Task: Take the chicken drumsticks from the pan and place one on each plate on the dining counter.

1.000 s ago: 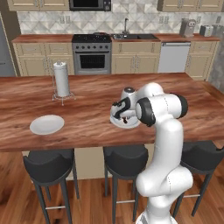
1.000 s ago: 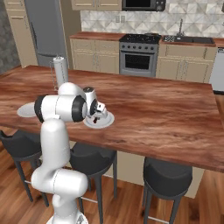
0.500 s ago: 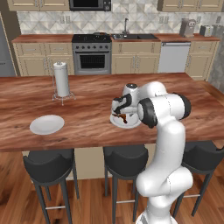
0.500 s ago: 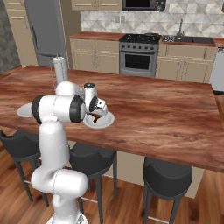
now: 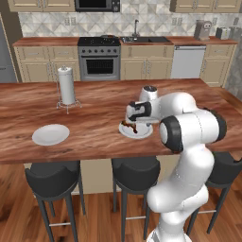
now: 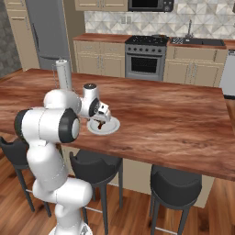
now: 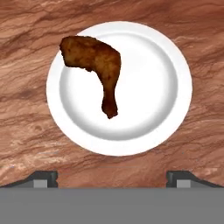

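Drumstick (image 7: 96, 65) flat on the plate (image 7: 170, 87), fingers (image 7: 43, 178) spread wide, holding nothing; second plate (image 5: 50, 134) bare, far from it, in left base view

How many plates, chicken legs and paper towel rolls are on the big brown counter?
Plates: 2, one under the hand and one at the left
Chicken drumsticks: 1, on the near plate
Paper towel rolls: 1
Total: 4
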